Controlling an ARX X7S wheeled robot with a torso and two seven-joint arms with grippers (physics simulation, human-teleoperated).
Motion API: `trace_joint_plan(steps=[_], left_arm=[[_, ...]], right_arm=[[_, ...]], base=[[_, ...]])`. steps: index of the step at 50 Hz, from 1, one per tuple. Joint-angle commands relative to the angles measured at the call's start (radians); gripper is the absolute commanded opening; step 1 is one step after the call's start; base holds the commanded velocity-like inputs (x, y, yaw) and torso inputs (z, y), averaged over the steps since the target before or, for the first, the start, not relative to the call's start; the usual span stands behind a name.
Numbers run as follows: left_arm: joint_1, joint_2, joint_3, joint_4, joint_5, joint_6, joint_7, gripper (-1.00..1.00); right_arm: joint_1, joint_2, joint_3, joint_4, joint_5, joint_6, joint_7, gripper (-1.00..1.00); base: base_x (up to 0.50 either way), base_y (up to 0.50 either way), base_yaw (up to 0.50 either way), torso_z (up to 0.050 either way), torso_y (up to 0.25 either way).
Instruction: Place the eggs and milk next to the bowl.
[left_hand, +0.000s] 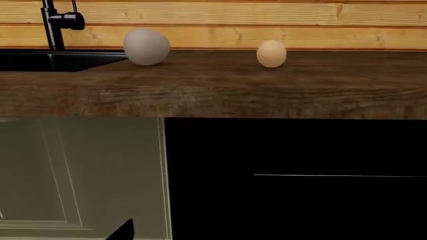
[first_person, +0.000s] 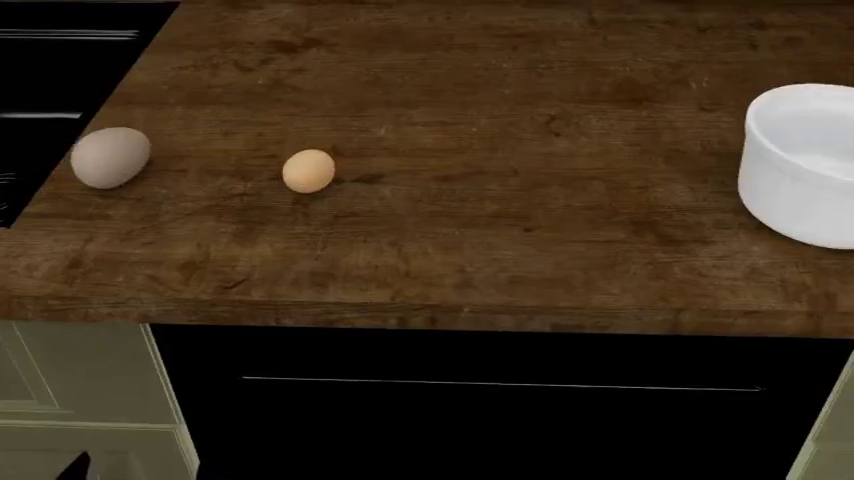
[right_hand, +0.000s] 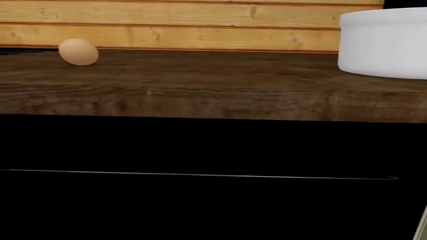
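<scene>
Eggs, grey (first_person: 110, 157) and tan (first_person: 308, 171), lie on the tabletop (first_person: 507, 200): likely light, fragile, prone to rolling. Grasp gently across the middle. Neither tool shows, so their state is unknown.

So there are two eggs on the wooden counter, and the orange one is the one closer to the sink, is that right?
Not quite. The grey egg is the one closer to the sink; the orange egg lies farther along the counter, toward the bowl. The head view shows this, and the left wrist view agrees.
</scene>
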Motion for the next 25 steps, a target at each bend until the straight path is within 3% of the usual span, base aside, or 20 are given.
trace_joint_plan(steps=[1, 13, 14, 15, 25], left_arm=[[0.000, 0.000, 0.000, 0.000, 0.000, 0.000, 0.000, 1.00], [0.000, 0.000, 0.000, 0.000, 0.000, 0.000, 0.000, 1.00], [-0.004, -0.031, 0.039, -0.131, -0.036, 0.057, -0.032, 1.00], [-0.004, -0.037, 0.048, 0.006, -0.009, -0.020, -0.049, 1.00], [-0.001, -0.045, 0.055, 0.041, -0.086, -0.051, -0.018, 1.00]], right_arm=[[0.000, 0.000, 0.000, 0.000, 0.000, 0.000, 0.000, 1.00], [0.000, 0.000, 0.000, 0.000, 0.000, 0.000, 0.000, 1.00], [0.001, 0.018, -0.021, 0.001, 0.017, -0.003, 0.022, 1.00], [0.000, 0.020, -0.022, -0.008, 0.016, 0.005, 0.026, 1.00], [0.002, 0.032, -0.036, -0.031, 0.028, 0.015, 0.040, 1.00]], base=[[0.00, 0.00, 0.00, 0.000, 0.000], [0.00, 0.00, 0.00, 0.000, 0.000], [0.00, 0.00, 0.00, 0.000, 0.000], [0.00, 0.00, 0.00, 0.000, 0.000], [0.00, 0.00, 0.00, 0.007, 0.000]])
